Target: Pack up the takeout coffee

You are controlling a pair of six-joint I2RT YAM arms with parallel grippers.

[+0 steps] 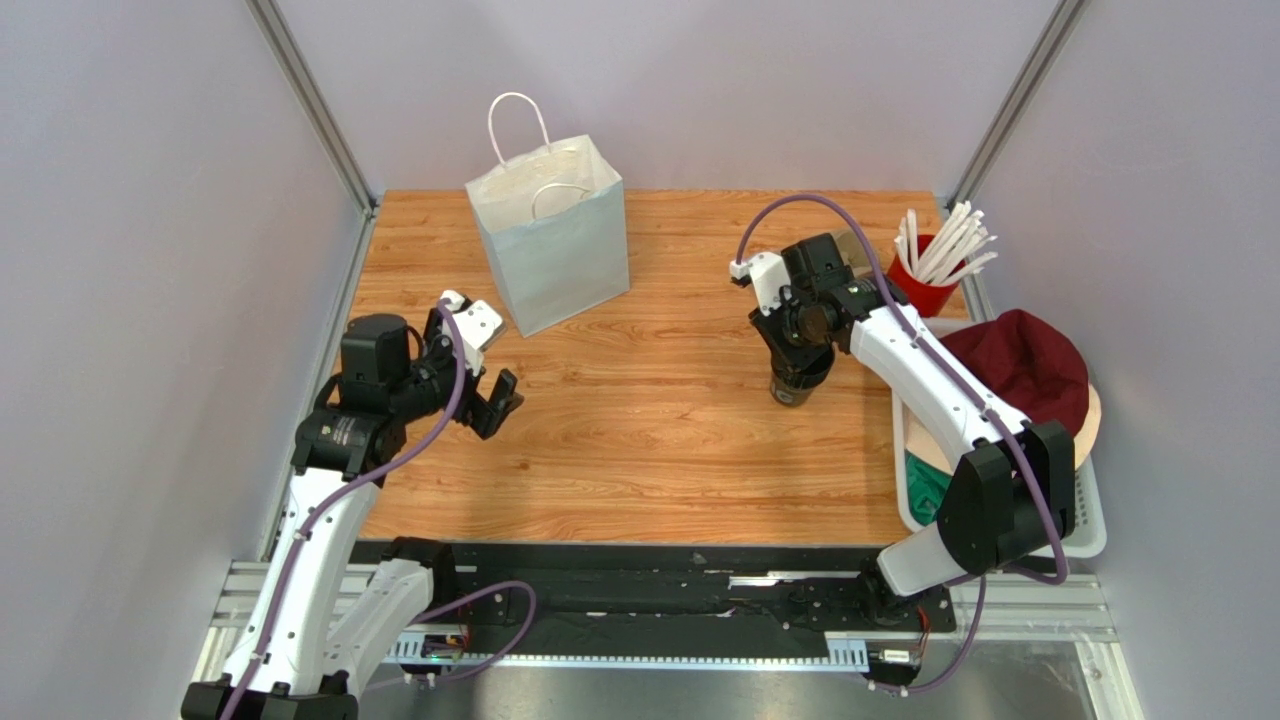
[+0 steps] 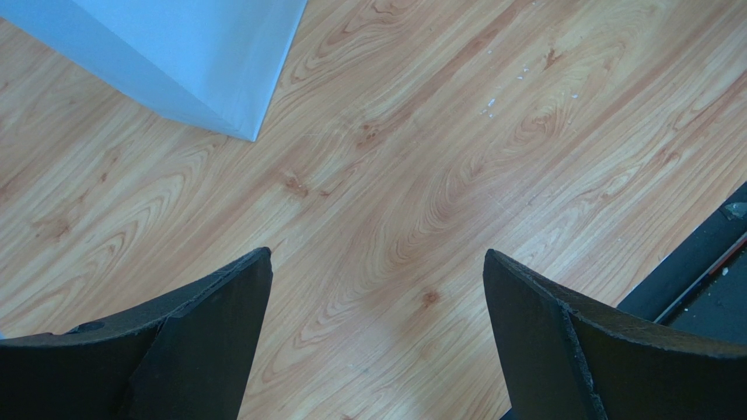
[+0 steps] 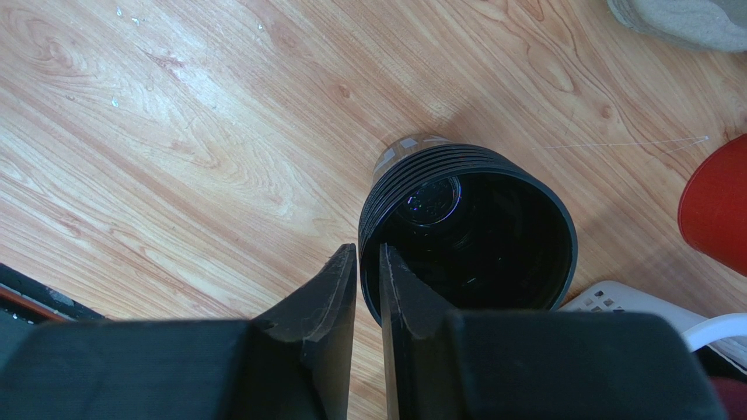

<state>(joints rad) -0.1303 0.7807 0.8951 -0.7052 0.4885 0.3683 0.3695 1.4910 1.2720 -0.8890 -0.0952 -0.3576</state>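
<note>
The takeout coffee (image 1: pixel 792 387) is a small black ribbed cup (image 3: pixel 473 236) standing upright and without a lid on the wooden table, right of centre. My right gripper (image 1: pixel 793 360) comes down on it from above. In the right wrist view the right gripper (image 3: pixel 368 250) pinches the cup's near wall, one finger outside the rim and one inside. My left gripper (image 1: pixel 496 402) hovers over bare wood at the left with its jaws wide apart. The left wrist view shows the left gripper (image 2: pixel 377 255) with nothing between its fingers.
A white paper bag (image 1: pixel 550 233) with handles stands open at the back left, and its corner (image 2: pixel 175 52) lies beyond the left fingers. A red cup of white straws (image 1: pixel 924 278) stands at the back right. A white basket (image 1: pixel 1089 525) with a maroon cap (image 1: pixel 1029 368) sits at the right edge.
</note>
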